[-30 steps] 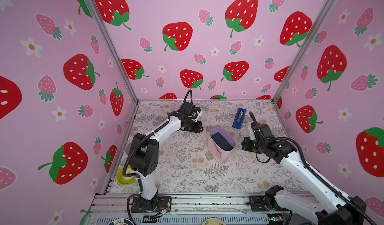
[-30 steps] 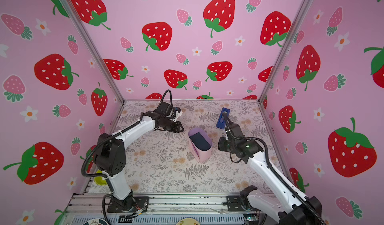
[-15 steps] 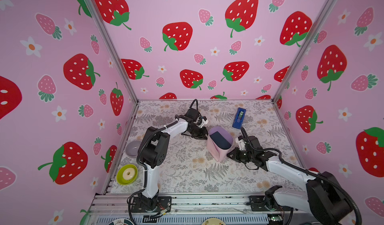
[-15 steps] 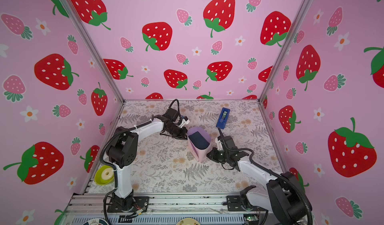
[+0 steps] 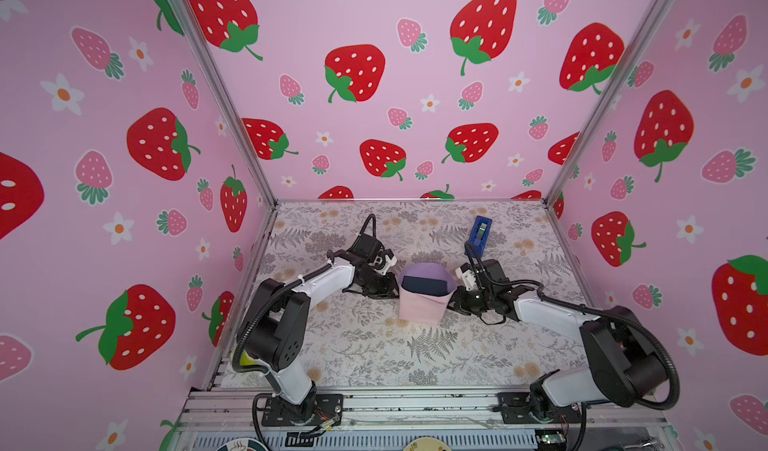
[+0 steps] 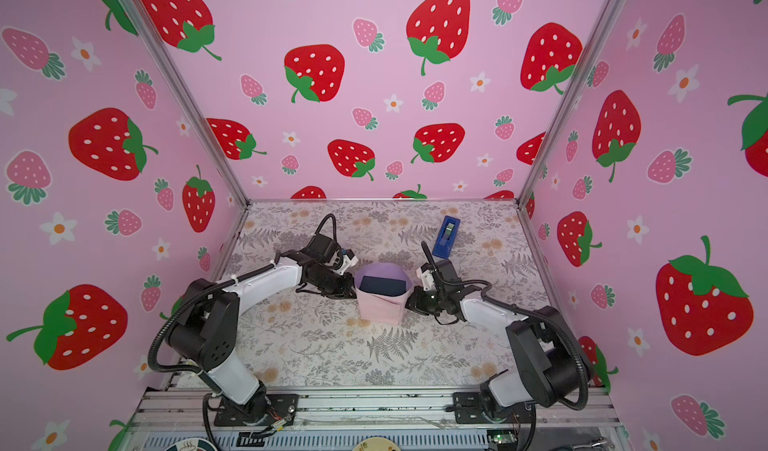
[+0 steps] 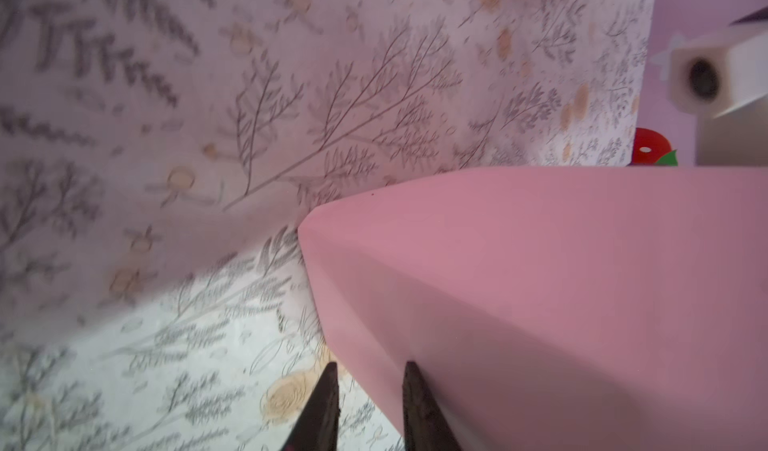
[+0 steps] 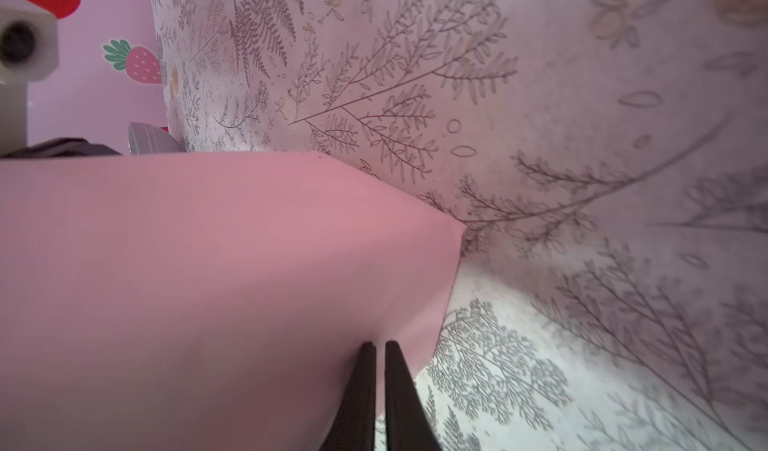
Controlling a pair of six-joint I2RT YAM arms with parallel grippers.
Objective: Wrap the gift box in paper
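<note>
Pink paper [image 5: 419, 308] around gift box [image 5: 426, 286]; left end effector [image 7: 370, 372] ajar, right end effector [image 8: 380, 348] closed.

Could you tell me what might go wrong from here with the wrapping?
The paper stands loosely around the box, whose top is uncovered; if either gripper backs off, the sides may spring open.
The right gripper is shut with its tips at the paper's side while the left gripper is open, so uneven pushing could crease the paper or slide the box.
The tape dispenser sits apart at the back, so fetching it means leaving one side unattended.
</note>
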